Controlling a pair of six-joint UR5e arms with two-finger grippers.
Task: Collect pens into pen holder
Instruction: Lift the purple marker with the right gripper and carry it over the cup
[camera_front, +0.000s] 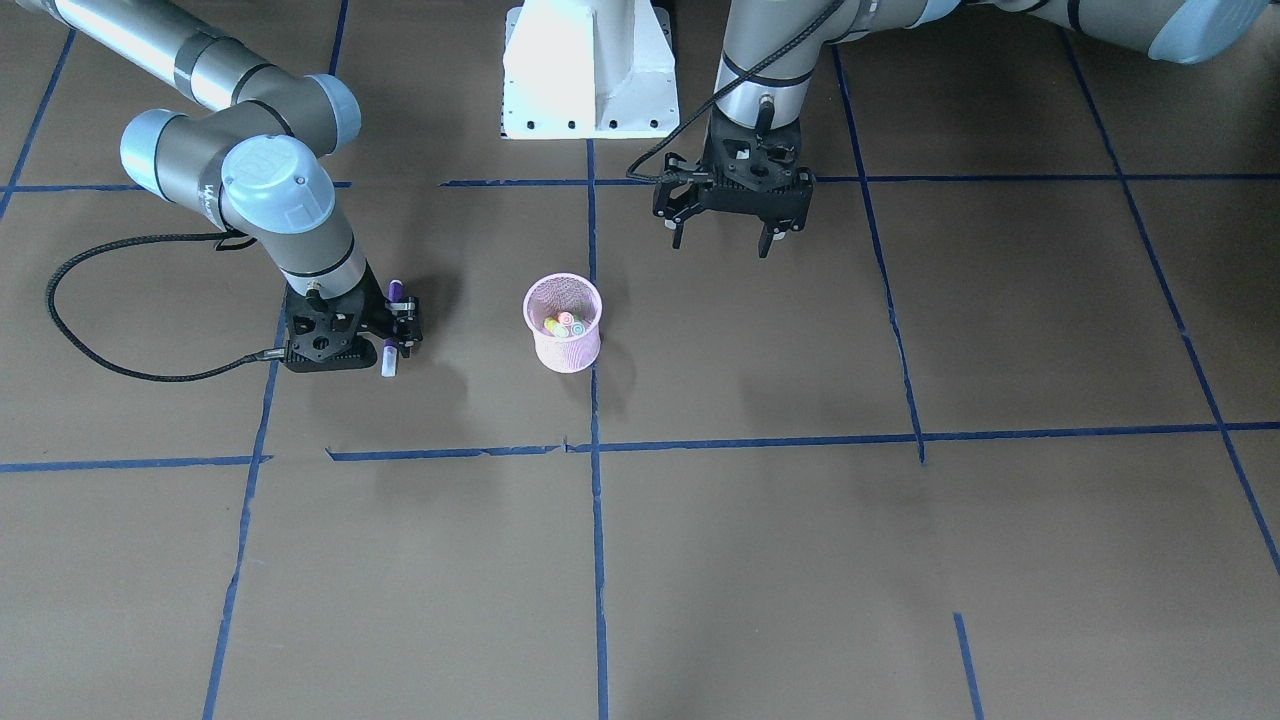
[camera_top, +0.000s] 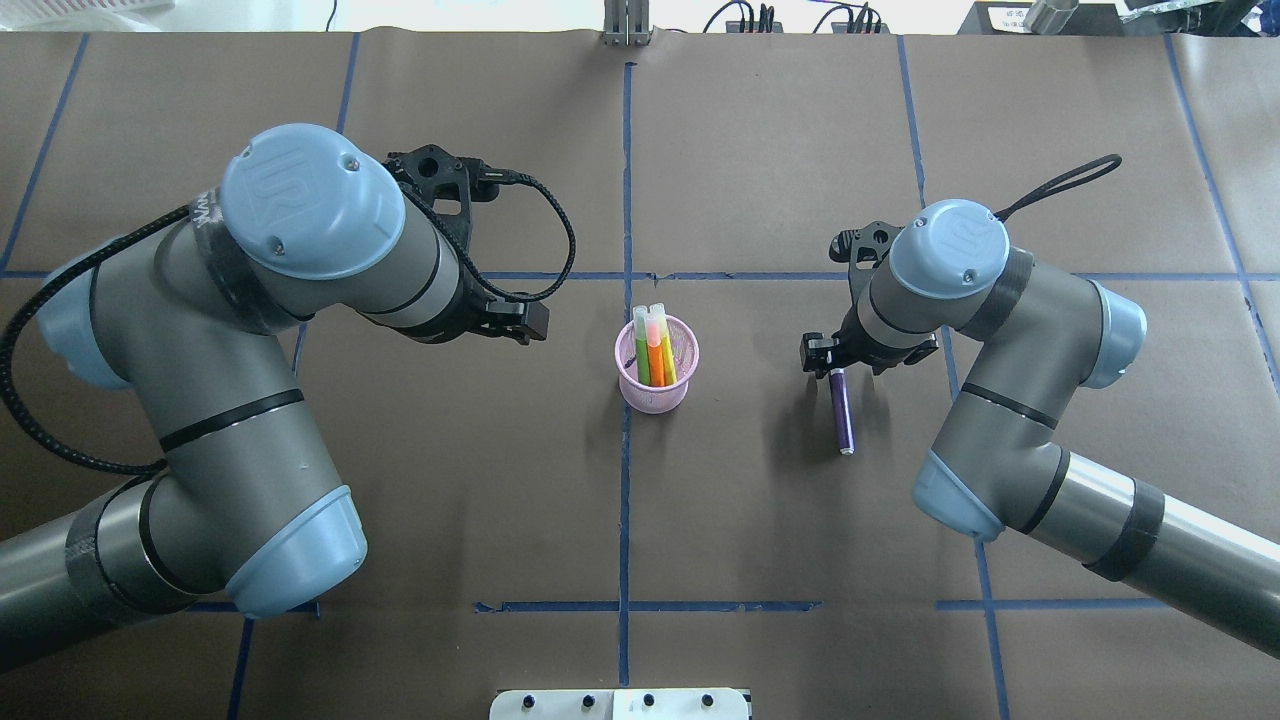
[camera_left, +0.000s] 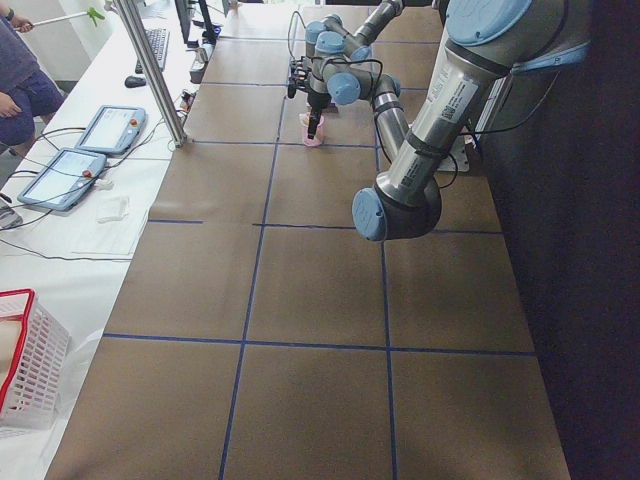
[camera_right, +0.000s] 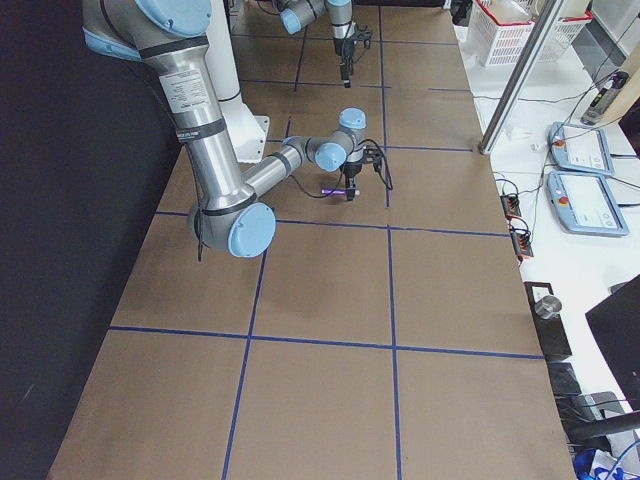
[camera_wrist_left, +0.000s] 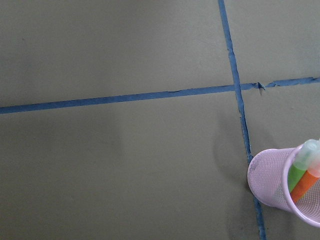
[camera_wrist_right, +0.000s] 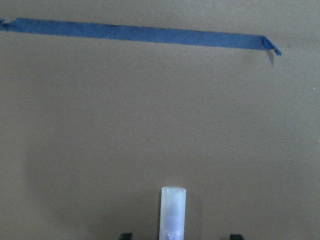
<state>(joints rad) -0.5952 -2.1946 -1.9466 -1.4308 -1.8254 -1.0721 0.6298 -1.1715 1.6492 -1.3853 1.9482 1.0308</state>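
Right gripper (camera_front: 394, 322), jaws apart, straddles the purple pen (camera_top: 843, 410); we should clamp mid-barrel, then lift level.

Light falls even and diffuse from above, leaving only soft, faint shadows on the brown table (camera_front: 760, 560); one smudge lies beside the pen holder (camera_front: 563, 340). The overhead view's far edge is blown out white. Both side views drop to black along the robot's edge. The right wrist view is soft and grainy, and the pen cap (camera_wrist_right: 173, 212) is blurred.
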